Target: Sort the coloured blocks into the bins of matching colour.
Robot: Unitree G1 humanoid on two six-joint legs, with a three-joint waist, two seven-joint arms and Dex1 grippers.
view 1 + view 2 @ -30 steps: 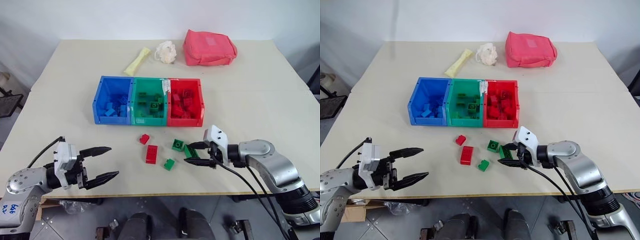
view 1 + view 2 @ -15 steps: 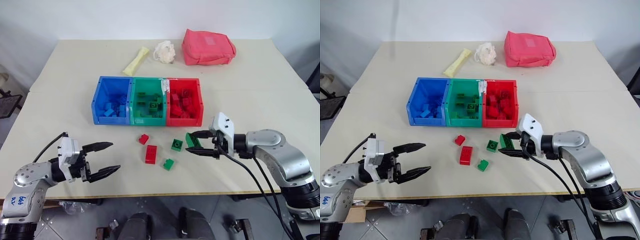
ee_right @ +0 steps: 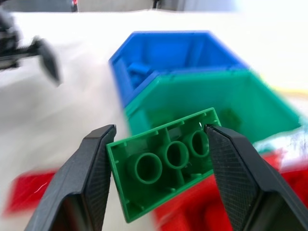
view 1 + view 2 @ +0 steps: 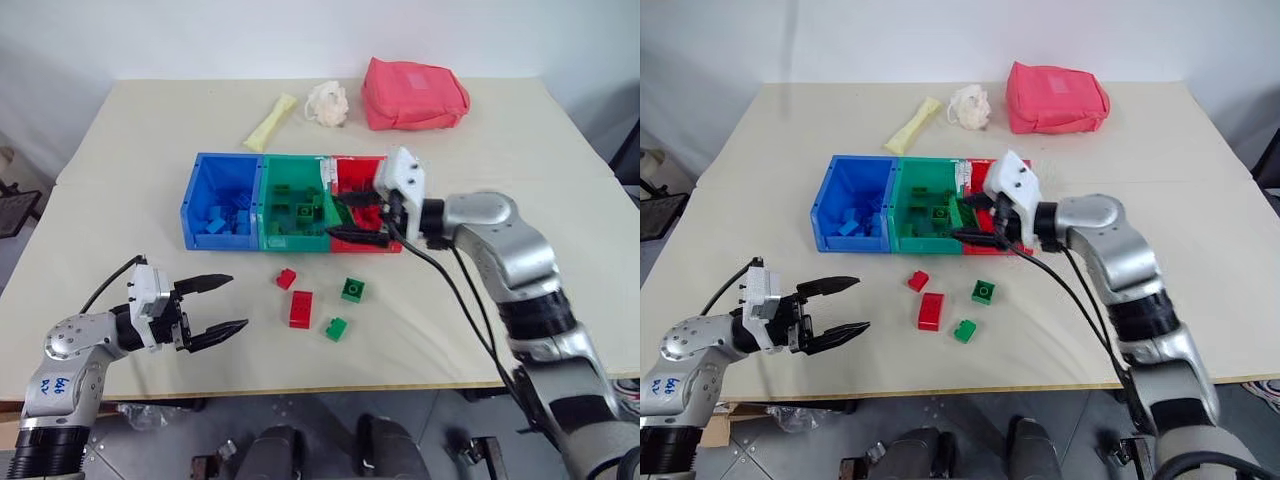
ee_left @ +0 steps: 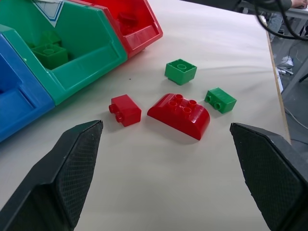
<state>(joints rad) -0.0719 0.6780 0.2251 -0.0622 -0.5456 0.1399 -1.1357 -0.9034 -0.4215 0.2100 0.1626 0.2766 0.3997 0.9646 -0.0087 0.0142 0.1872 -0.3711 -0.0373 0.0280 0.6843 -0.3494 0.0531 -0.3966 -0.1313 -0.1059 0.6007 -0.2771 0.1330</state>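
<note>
The left gripper (image 4: 222,306) hovers low over the near left part of the table (image 4: 130,190), its two black fingers spread wide with nothing between them. Ahead of it, well apart from the fingertips, four loose blocks lie on the tabletop: a small red block (image 5: 125,109) nearest the bins, a larger rounded red block (image 5: 179,114) just beside it, a square green block (image 5: 181,71) farther on, and a small green block (image 5: 220,100) toward the table's near edge (none of the four touches another).

Behind them stand the three joined bins. The blue bin (image 4: 199,196) is on the left, with blue blocks in it. The green bin (image 4: 272,215) is in the middle, with green blocks inside. The red bin (image 4: 346,172) is on the right, with red blocks inside.

The right gripper (image 3: 159,166) is raised above the front of the bins, about where the green bin meets the red one, pointing toward the robot's left. Its fingers are clamped on a long green block (image 3: 166,161), one finger at each short end, the hollow underside with its three round tubes facing the wrist camera. The held block is tilted and touches neither bin.

At the far edge of the table lie a pale yellow wrapper (image 4: 272,121), a white crumpled object (image 4: 327,103) and a red fabric pouch (image 4: 415,94), well apart from the bins.
</note>
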